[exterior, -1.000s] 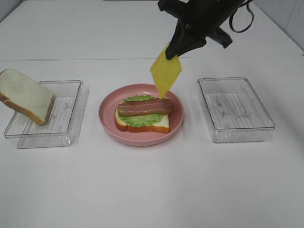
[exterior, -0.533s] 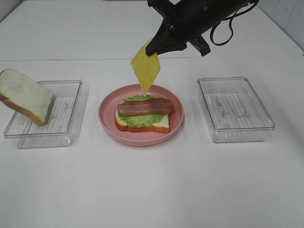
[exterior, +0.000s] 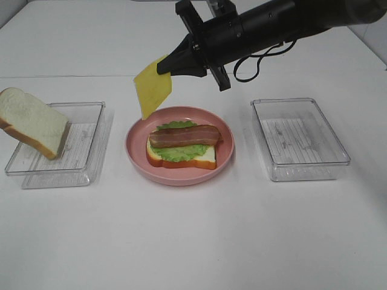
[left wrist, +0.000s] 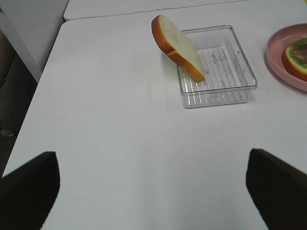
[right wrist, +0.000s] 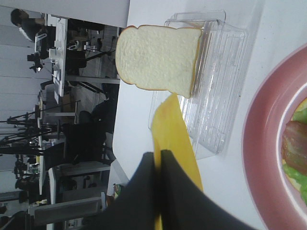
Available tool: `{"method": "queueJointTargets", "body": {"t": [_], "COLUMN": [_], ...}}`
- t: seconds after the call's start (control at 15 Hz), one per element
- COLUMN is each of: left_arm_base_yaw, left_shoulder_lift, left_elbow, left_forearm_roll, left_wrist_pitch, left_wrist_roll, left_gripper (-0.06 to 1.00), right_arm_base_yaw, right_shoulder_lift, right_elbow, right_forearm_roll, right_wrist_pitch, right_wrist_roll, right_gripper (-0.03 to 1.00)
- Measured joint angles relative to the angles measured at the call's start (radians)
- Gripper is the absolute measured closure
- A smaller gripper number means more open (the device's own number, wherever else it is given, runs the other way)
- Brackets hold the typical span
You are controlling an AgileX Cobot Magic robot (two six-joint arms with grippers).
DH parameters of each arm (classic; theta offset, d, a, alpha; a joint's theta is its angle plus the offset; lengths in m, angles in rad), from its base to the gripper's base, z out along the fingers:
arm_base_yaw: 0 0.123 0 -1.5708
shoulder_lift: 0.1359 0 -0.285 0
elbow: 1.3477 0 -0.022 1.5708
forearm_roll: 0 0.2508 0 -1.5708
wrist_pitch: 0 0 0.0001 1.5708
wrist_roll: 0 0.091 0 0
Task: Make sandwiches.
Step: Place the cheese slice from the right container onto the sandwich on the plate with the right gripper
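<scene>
On the pink plate [exterior: 136,158] lies the open sandwich: a white bread slice [exterior: 181,159], green lettuce [exterior: 171,151] and a bacon strip [exterior: 184,136] on top. My right gripper [exterior: 167,65] is shut on a yellow cheese slice [exterior: 152,89], which hangs above the plate's back-left rim. The right wrist view shows the cheese [right wrist: 171,139] pinched between the dark fingers [right wrist: 144,182]. A second bread slice [exterior: 33,122] leans in the left clear tray [exterior: 81,154]. My left gripper [left wrist: 153,191] is open over bare table, short of that bread [left wrist: 180,45]; it is out of the exterior view.
A clear tray [exterior: 299,140] with nothing in it stands right of the plate. The right arm stretches across the back of the table from the upper right. In the left wrist view the table's edge runs along one side, with floor beyond.
My right gripper has carried the cheese leftward, from over the plate's back to beyond its back-left rim, and the arm has swung flatter. The bread, plate and trays have not moved.
</scene>
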Motion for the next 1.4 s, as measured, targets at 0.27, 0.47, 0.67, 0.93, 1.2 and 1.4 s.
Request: {"method": "queueJointTargets", "body": {"t": [0.27, 0.47, 0.67, 0.93, 1.2, 1.4], "left_arm_base_yaw": [0.0, 0.0, 0.0, 0.0, 0.0, 0.0], "left_shoulder_lift": [0.0, 0.0, 0.0, 0.0, 0.0, 0.0], "left_elbow": [0.0, 0.0, 0.0, 0.0, 0.0, 0.0], "left_forearm_roll": [0.0, 0.0, 0.0, 0.0, 0.0, 0.0], "left_wrist_pitch": [0.0, 0.0, 0.0, 0.0, 0.0, 0.0], "left_wrist_roll": [0.0, 0.0, 0.0, 0.0, 0.0, 0.0], "left_gripper": [-0.03, -0.03, -0.03, -0.03, -0.03, -0.03], "right_arm_base_yaw": [0.0, 0.0, 0.0, 0.0, 0.0, 0.0], "right_shoulder_lift": [0.093, 0.128, 0.131, 0.131, 0.131, 0.131], "right_elbow": [0.001, 0.001, 0.001, 0.001, 0.001, 0.001], "right_forearm_roll": [0.04, 0.011, -0.066, -0.173, -0.255, -0.271], "right_wrist_pitch": [-0.004, -0.033, -0.063, -0.112, -0.133, -0.134], "right_wrist_roll": [-0.026, -0.027, -0.021, 0.005, 0.035, 0.036], "right_gripper": [0.95, 0.95, 0.95, 0.95, 0.95, 0.95]}}
